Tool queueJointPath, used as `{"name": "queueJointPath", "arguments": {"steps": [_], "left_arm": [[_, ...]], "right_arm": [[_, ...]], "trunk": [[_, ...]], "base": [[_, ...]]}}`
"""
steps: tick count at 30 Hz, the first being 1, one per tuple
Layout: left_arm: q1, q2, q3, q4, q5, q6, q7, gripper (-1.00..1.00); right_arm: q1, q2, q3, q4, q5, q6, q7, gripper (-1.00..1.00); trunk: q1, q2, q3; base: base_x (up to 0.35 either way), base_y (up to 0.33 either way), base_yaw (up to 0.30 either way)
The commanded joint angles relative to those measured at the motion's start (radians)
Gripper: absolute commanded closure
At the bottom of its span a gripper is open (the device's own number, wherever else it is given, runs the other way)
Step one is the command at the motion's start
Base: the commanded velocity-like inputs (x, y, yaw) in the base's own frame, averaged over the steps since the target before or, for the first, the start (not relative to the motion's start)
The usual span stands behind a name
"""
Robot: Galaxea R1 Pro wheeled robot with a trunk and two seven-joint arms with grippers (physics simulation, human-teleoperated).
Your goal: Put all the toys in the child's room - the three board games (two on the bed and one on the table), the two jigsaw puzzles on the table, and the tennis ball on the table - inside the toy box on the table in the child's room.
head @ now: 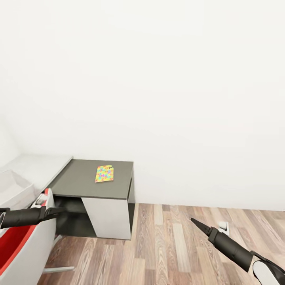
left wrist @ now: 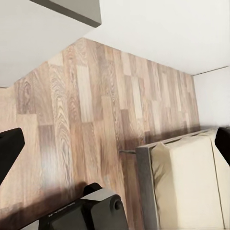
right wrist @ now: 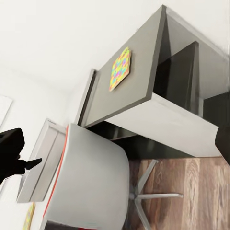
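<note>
step: approaching, nothing carried | left tool (head: 59, 210) and right tool (head: 194, 220): I cannot tell how wide | jigsaw puzzle (head: 104, 173) flat on dark side unit (head: 83, 186); toy box (head: 16, 186) on bench (head: 39, 166) beside it | next: roll closer, reach puzzle

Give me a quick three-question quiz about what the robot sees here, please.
1. True or false: the jigsaw puzzle lies on the wood floor.
2. What colour is the top of the side unit under the puzzle?
3. The chair near the left gripper has which lining: A red, B blue, C green?

Key: 1 false, it lies on the side unit; 2 dark grey; 3 A.
</note>
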Motion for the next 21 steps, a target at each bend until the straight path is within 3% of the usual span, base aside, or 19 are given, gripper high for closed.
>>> {"name": "queueJointPath", "arguments": {"steps": [1, 13, 21], "left_arm": [[0.000, 0.000, 0.000, 0.000, 0.003, 0.010, -0.002, -1.00], [-0.001, 0.000, 0.000, 0.000, 0.002, 0.010, -0.002, -1.00], [0.000, 0.000, 0.000, 0.000, 0.002, 0.010, -0.002, -1.00]], "right_arm": [[-0.001, 0.000, -0.001, 0.001, -0.007, 0.008, 0.000, -1.00], [-0.001, 0.000, -0.002, 0.024, -0.007, 0.008, 0.001, -1.00], [-0.001, 0.000, -0.002, 0.027, -0.008, 0.008, 0.000, -1.00]], "trunk": [[0.001, -0.002, -0.002], [0.001, -0.002, -0.002], [0.001, -0.002, -0.002]], "base": [[-0.055, 0.017, -0.285], [-0.127, 0.094, -0.285], [-0.222, 0.099, -0.285]]}}
